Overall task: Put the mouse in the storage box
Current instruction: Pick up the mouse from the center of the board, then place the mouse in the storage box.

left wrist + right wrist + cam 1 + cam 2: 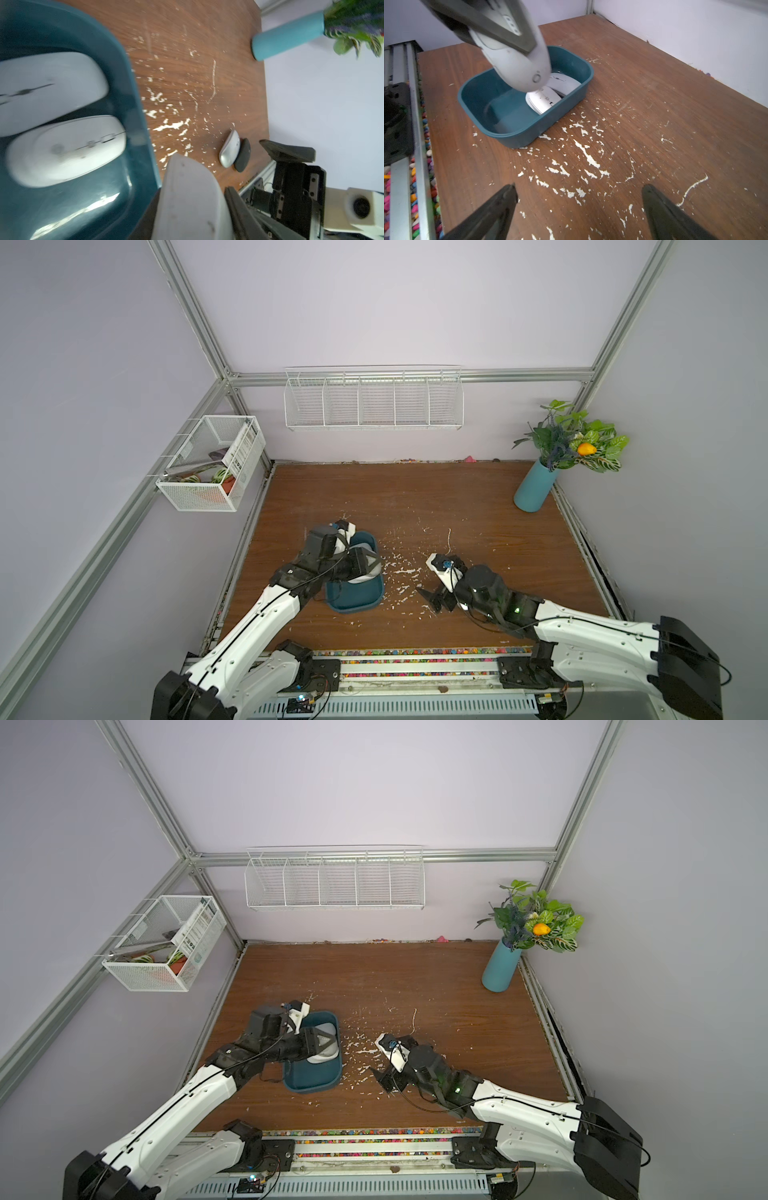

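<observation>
The storage box [519, 134] is dark teal, the mouse [517, 68] white, the table [654, 93] brown wood-grain.

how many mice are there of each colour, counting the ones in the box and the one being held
white mice: 3, two box mice in the storage box, one held mouse in the left gripper over it
silver mouse: 1, on the tabletop
black mouse: 1, beside the silver one
total: 5
</observation>
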`<act>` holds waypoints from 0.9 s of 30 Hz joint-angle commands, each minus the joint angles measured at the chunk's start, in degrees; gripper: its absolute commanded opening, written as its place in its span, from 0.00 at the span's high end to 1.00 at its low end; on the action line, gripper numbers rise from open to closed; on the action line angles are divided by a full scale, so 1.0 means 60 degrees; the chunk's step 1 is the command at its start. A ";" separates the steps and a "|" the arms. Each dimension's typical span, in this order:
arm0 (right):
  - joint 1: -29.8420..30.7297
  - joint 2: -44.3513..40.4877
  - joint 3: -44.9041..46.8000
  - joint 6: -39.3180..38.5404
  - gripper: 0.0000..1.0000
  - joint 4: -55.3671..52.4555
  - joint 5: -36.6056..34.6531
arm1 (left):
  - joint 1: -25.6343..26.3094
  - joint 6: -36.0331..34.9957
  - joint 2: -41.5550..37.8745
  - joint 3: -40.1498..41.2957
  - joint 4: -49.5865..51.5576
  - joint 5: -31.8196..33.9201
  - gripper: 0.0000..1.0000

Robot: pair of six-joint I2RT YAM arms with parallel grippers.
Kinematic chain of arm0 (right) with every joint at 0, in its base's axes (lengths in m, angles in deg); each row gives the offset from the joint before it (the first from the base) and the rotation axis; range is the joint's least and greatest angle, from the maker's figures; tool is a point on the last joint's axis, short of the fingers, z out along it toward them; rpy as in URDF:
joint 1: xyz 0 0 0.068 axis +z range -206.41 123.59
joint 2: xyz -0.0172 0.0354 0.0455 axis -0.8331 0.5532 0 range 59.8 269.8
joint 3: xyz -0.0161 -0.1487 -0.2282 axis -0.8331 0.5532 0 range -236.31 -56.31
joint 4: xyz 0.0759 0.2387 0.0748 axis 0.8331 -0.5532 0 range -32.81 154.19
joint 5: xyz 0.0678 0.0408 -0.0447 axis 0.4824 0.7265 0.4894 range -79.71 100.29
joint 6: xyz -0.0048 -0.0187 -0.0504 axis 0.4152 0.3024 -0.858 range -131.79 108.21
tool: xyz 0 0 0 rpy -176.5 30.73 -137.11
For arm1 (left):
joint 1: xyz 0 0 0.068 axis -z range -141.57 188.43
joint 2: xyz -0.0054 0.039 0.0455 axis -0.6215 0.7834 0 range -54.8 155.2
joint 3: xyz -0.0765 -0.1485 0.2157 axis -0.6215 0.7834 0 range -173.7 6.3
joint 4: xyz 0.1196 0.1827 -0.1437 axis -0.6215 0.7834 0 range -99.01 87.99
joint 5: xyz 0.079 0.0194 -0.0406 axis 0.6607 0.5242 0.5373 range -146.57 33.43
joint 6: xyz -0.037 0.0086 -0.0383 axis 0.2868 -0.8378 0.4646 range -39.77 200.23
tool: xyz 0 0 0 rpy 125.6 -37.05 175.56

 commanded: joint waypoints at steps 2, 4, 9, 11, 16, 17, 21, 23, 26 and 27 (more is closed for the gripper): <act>-0.0522 -0.0319 0.0205 0.0800 0.02 0.0659 -0.0382 | -0.0093 0.0328 -0.0054 -0.0009 0.1440 0.1410 0.93; -0.0781 -0.0376 0.0264 0.1036 0.02 0.0659 -0.0362 | -0.0100 0.0539 0.0180 0.0093 0.1531 0.1462 0.93; -0.1115 -0.0558 0.0357 0.1343 0.02 0.0556 -0.0418 | -0.0098 0.0744 0.0701 0.1059 0.0252 0.0523 0.92; -0.1134 -0.0615 0.0426 0.1344 0.02 0.0625 -0.0345 | -0.0100 0.0932 0.0897 0.1576 -0.0750 0.0216 0.91; -0.1139 -0.0651 0.0459 0.1344 0.02 0.0641 -0.0352 | -0.0104 0.0980 0.1640 0.1960 -0.1921 -0.0321 0.85; -0.1133 -0.0682 0.0471 0.1344 0.02 0.0644 -0.0337 | -0.0097 0.0957 0.1745 0.1988 -0.2041 -0.0361 0.83; -0.1143 -0.0652 0.0500 0.1344 0.02 0.0688 -0.0324 | -0.0100 0.0920 0.1924 0.2050 -0.2320 -0.0349 0.56; -0.1134 -0.0652 0.0485 0.1344 0.02 0.0684 -0.0330 | -0.0104 0.0826 0.2047 0.1912 -0.2045 -0.0235 0.38; -0.1144 -0.0694 0.0485 0.1371 0.02 0.0645 -0.0363 | -0.0104 0.0769 0.1910 0.1679 -0.1308 0.0352 0.24; -0.1155 -0.0695 0.0485 0.1394 0.02 0.0633 -0.0392 | -0.0104 0.0764 0.1800 0.1605 -0.1020 0.0621 0.22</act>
